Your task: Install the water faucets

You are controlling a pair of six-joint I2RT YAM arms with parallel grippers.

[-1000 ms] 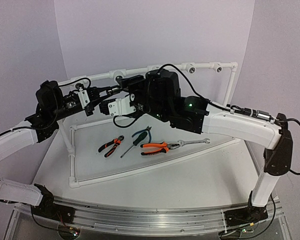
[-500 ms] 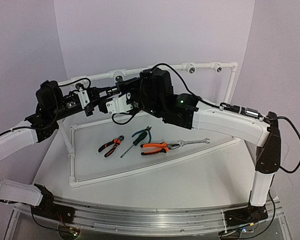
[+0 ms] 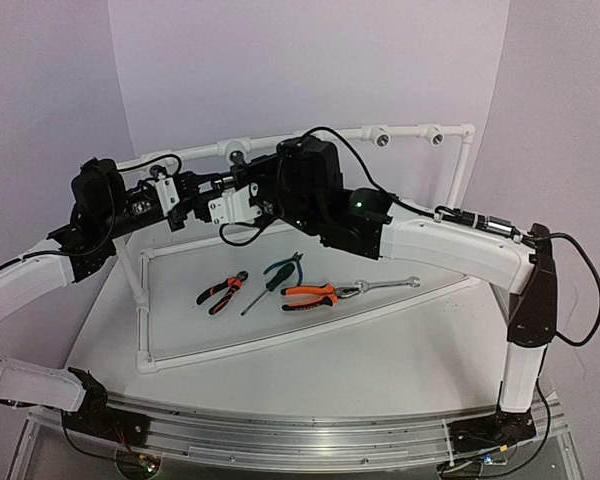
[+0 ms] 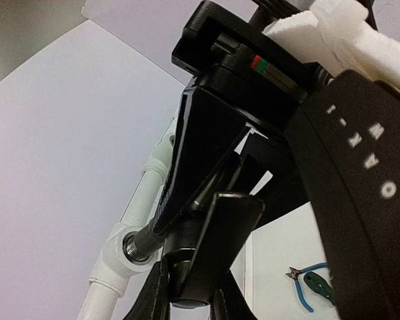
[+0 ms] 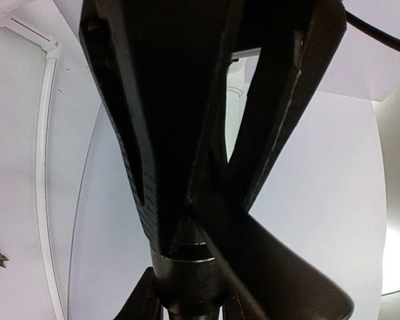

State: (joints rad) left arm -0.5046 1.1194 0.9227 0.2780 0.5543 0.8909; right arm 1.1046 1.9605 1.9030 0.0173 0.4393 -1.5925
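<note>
The black faucet [image 3: 220, 180] hangs in the air between both grippers, by the back white pipe. In the left wrist view a separate threaded piece [image 4: 139, 247] sits at the mouth of a white socket fitting [image 4: 113, 261]. My left gripper [image 3: 202, 187] is shut on the faucet's cylindrical body [image 4: 179, 269], with its fingers on either side at the bottom [image 4: 190, 305]. My right gripper [image 3: 227, 190] comes from the other side and is shut on the same faucet [image 5: 187, 280], low in its wrist view [image 5: 187, 311]. The other gripper's fingers fill most of each wrist view.
The white pipe frame [image 3: 145, 300] runs round the table, with more sockets at the back right [image 3: 380, 137]. Orange-handled pliers [image 3: 310, 295], smaller orange pliers [image 3: 222, 290], a green screwdriver [image 3: 278, 275] and a wrench [image 3: 385, 286] lie on the table.
My right arm has moved left toward the left gripper. The left gripper has barely moved.
</note>
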